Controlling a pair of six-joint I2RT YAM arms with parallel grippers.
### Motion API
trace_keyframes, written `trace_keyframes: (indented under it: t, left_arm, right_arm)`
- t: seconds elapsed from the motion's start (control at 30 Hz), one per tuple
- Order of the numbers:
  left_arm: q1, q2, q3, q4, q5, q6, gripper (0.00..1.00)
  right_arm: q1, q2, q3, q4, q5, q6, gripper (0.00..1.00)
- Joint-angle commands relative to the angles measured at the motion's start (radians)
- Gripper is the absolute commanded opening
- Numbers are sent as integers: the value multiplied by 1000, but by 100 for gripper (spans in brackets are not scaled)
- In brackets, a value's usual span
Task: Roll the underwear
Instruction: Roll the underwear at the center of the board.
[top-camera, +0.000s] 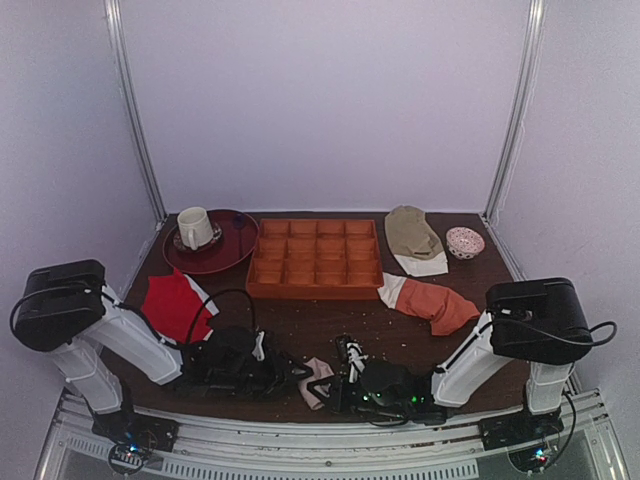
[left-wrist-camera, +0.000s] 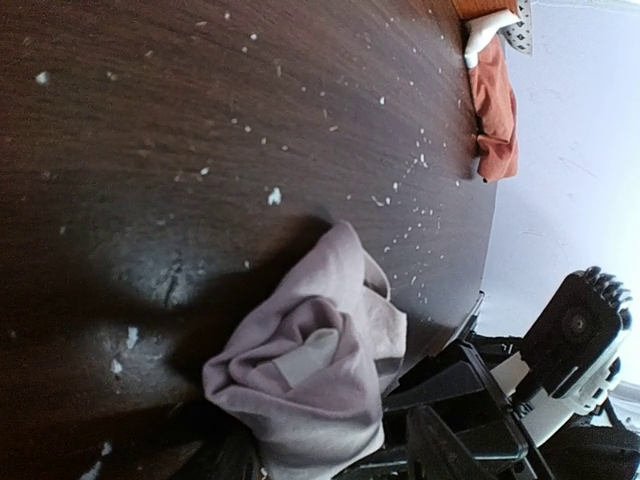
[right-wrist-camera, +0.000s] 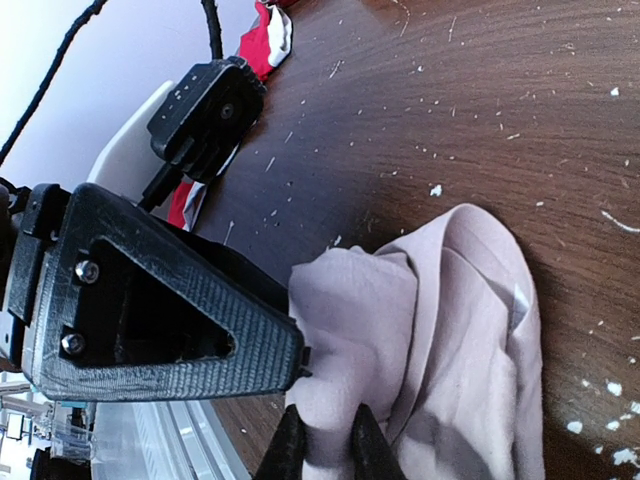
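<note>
The underwear is a crumpled pinkish-beige bundle at the near edge of the dark table, between my two grippers. In the left wrist view the underwear is loosely rolled, with a pale inner fold showing, and its lower end runs into my left gripper, which is open around it. In the right wrist view my right gripper pinches a fold of the underwear between its dark fingertips. The left gripper's ribbed black finger touches the cloth's left edge. From above, the left gripper and right gripper nearly meet.
An orange compartment tray stands mid-table. Behind left is a dark red plate with a white cup. A red garment lies left, an orange-rust garment right, a beige cloth and a small bowl back right. Crumbs dot the table.
</note>
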Motion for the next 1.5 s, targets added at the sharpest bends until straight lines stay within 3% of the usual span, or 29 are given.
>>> trace_keyframes:
  t: [0.0, 0.1, 0.23, 0.47, 0.53, 0.73, 1.03, 1.47]
  left_arm:
    - [-3, 50, 20, 32, 13, -1, 52]
    - [-3, 52, 13, 39, 5, -6, 47]
    - [-3, 45, 7, 29, 1, -5, 22]
    - [-2, 49, 18, 13, 6, -4, 0]
    - [-2, 50, 24, 8, 7, -2, 0]
    - [-3, 50, 31, 1, 8, -2, 0]
    - [-3, 50, 30, 0, 15, -9, 0]
    - [-3, 62, 25, 7, 26, -13, 0]
  right_arm:
    - [6, 52, -38, -242, -79, -18, 0]
    - [7, 49, -38, -245, -81, -20, 0]
    - [7, 52, -34, -248, -89, -26, 0]
    - [8, 55, -21, -269, -94, -40, 0]
    - [10, 42, -9, -301, -89, -68, 0]
    - [45, -83, 77, -566, 45, -238, 21]
    - [121, -194, 241, -888, 292, -417, 26]
    - [258, -90, 453, -1087, 542, -480, 32]
